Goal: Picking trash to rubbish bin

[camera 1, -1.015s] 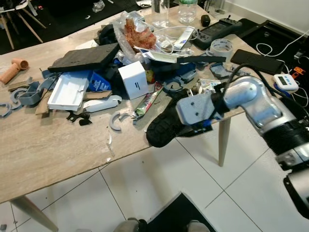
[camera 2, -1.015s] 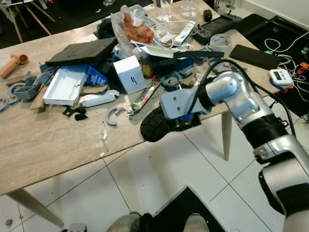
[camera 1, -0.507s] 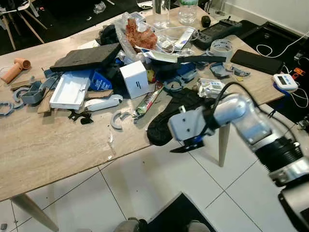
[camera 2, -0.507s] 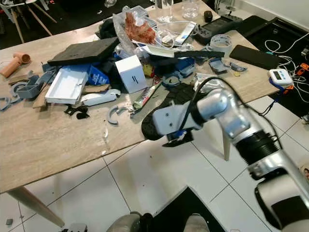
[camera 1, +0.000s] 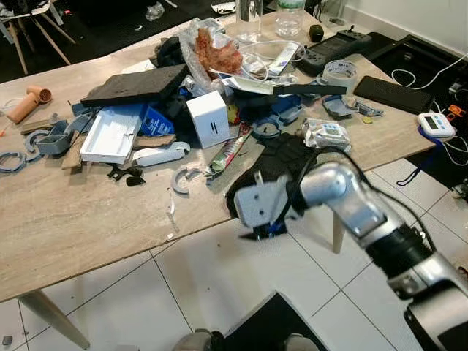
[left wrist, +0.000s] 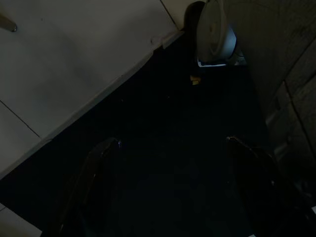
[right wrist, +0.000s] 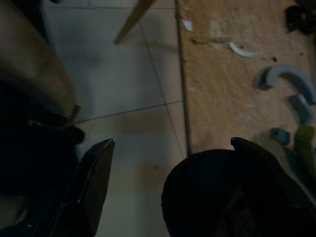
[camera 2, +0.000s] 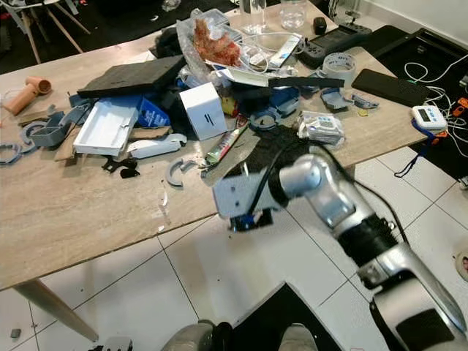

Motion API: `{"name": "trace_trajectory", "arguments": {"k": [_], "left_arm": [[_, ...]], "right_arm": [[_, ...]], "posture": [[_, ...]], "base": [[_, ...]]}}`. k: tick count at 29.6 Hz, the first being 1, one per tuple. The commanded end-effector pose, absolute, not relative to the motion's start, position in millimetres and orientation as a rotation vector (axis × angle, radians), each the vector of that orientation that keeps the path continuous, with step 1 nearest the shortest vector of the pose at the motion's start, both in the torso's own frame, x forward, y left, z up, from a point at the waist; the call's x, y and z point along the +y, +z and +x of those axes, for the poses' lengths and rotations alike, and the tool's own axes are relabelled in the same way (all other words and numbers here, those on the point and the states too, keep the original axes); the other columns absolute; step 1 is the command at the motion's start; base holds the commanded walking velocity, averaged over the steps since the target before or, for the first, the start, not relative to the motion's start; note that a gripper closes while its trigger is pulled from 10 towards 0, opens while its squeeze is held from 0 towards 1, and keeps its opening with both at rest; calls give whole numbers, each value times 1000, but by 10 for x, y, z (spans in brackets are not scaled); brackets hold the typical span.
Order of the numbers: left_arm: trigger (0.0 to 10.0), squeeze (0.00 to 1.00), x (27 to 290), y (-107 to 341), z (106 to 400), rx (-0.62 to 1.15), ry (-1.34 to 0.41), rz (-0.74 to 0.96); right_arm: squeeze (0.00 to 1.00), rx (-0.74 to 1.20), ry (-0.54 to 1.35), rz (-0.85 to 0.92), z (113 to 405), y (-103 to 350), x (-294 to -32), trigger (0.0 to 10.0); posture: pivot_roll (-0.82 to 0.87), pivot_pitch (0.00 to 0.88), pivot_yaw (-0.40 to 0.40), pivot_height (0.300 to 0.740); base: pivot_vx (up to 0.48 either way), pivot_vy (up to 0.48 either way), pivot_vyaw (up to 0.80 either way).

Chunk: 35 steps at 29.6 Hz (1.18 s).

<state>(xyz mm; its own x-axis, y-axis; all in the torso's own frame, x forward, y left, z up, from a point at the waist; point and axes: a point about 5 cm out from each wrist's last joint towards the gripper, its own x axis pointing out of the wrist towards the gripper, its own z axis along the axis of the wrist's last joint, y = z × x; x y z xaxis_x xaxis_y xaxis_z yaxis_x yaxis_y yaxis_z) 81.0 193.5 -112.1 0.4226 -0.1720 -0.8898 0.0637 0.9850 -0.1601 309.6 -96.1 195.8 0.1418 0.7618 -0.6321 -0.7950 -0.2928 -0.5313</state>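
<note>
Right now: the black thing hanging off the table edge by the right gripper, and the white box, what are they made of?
Black sole: looks like matte rubber or foam, textured surface, flat rounded outline. White box: looks like smooth card, crisp edges, small printed mark. Right gripper sits just below the table edge beside the sole, fingers apart.

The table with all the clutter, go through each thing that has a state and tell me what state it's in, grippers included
Right gripper: open, at the table edge by the black shoe insole.
Black shoe insole: lying flat, its end overhanging the table edge.
White box: closed, upright.
White tray: open side up, tilted on the pile.
Clear plastic bag: crumpled, holding orange scraps.
Tape roll: lying flat.
Left gripper: open, over dark flooring.
</note>
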Motion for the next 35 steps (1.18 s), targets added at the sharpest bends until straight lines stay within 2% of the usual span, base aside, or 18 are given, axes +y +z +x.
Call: {"name": "trace_trajectory", "arguments": {"k": [1, 4, 10, 15, 17, 21, 26, 27, 29, 35], "left_arm": [[10000, 0, 1725, -1167, 684, 1170, -218, -153], [10000, 0, 1721, -1166, 692, 1169, -219, -152], [10000, 0, 1710, -1165, 707, 1166, -221, -153], [10000, 0, 1707, -1165, 709, 1166, -221, -155], [10000, 0, 1702, -1166, 703, 1167, -220, -157], [10000, 0, 1697, -1168, 701, 1169, -220, -159], [10000, 0, 1694, -1168, 704, 1168, -221, -159], [10000, 0, 1693, -1167, 705, 1168, -222, -158], [10000, 0, 1693, -1167, 705, 1169, -222, -158], [10000, 0, 1692, -1166, 713, 1167, -223, -158]], "right_arm": [[0, 46, 1564, -1062, 3038, 1972, -935, 10000], [0, 61, 1551, -1083, 3052, 1995, -973, 10000], [0, 76, 1401, -1266, 3177, 1915, -1046, 10000], [0, 84, 1351, -1315, 3207, 1876, -1066, 10000], [0, 81, 1246, -1376, 3270, 1813, -1072, 10000], [0, 32, 1183, -1343, 3259, 1701, -929, 10000], [0, 11, 1154, -1354, 3252, 1621, -880, 10000], [0, 0, 1139, -1358, 3252, 1605, -866, 4118], [0, -15, 1118, -1364, 3255, 1589, -850, 0], [0, -33, 1114, -1304, 3235, 1582, -790, 0]], "posture": [[-72, 187, 89, 740], [-72, 187, 89, 740], [-76, 191, 90, 740], [-75, 192, 88, 740], [-78, 193, 87, 740], [-80, 193, 86, 740], [-81, 193, 87, 740], [-82, 194, 88, 740], [-84, 194, 88, 740], [-82, 190, 89, 740]], "base": [[0, 0, 0], [0, 0, 0], [0, 0, 0], [0, 0, 0], [0, 0, 0], [0, 0, 0], [0, 0, 0], [0, 0, 0], [0, 0, 0], [0, 0, 0]]}}
